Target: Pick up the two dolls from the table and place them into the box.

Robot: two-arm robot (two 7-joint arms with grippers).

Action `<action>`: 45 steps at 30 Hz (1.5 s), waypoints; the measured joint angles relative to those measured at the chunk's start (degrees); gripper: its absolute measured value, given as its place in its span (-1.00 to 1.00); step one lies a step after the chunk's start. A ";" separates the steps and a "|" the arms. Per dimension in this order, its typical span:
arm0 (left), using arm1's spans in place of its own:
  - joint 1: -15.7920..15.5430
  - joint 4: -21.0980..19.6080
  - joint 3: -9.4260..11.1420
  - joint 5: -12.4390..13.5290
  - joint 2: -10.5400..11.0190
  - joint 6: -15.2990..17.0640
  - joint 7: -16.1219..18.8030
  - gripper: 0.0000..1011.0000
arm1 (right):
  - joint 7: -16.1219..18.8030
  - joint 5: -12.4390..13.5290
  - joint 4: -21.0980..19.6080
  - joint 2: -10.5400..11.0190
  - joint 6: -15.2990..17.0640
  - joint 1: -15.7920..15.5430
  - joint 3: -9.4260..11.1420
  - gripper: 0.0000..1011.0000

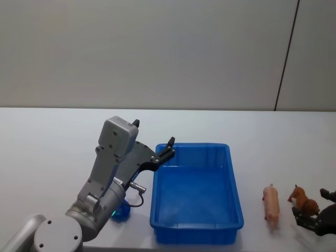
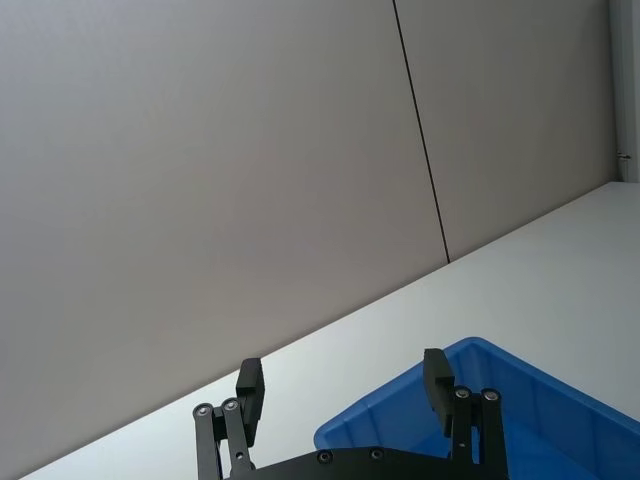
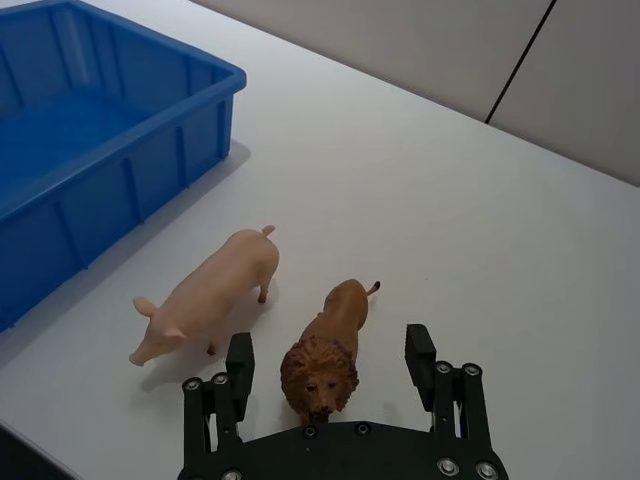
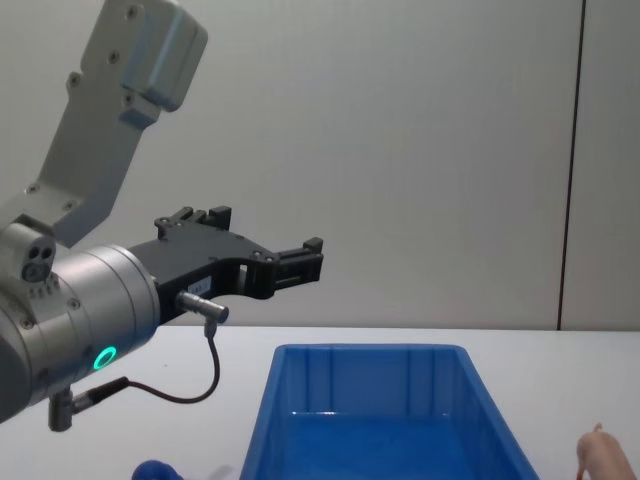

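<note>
Progress: nothing is in yet; every toy I can see sits on the surface (image 1: 52, 157) and none is lifted, so by my reckoning both picks and both drops are ahead.
Container: the blue box (image 1: 197, 234) sits in the middle of the surface, open on top; its floor is bare blue, with not a single toy inside.
Brown lion: the brown lion (image 3: 340, 315) stands on its feet out to the right of the box; it is just beside the pig, with a sliver of surface between them.
Pink pig: the pink pig (image 3: 205, 292) stands upright between the lion and the box; it is clear of the box's wall.
Blue toy: a rounded blue toy (image 1: 122, 211) lies on the surface off the box's left wall, near its front corner; the left arm half hides it.
Right end effector: the right end effector (image 3: 330, 352) is low by the surface and spread wide; one finger sits on each side of the lion's head, with gaps showing on both sides, and it grips nothing; the lion looks to me like the first to go.
Left end effector: the left end effector (image 2: 342, 380) is up in the air by the box's far left corner; it is spread wide and carries nothing.
Left to do: close on a toy, carry it over the rim and let go; then do the same once more.
</note>
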 joint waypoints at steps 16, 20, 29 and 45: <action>0.00 0.00 0.00 0.00 0.00 0.00 0.00 0.98 | 0.24 -0.82 1.86 -1.28 1.08 1.48 -0.82 0.00; 0.00 0.00 0.00 0.00 0.00 0.00 0.00 0.98 | -0.10 -0.82 1.86 -1.42 0.77 1.60 -0.83 -0.16; 0.00 0.00 0.00 0.00 0.00 0.00 0.00 0.98 | -1.86 -0.10 0.82 -1.84 -2.04 1.87 -0.55 -0.16; 0.00 0.00 0.00 0.00 0.00 0.00 0.00 0.98 | -2.17 1.73 -4.68 -4.65 -5.42 4.28 -1.56 -0.16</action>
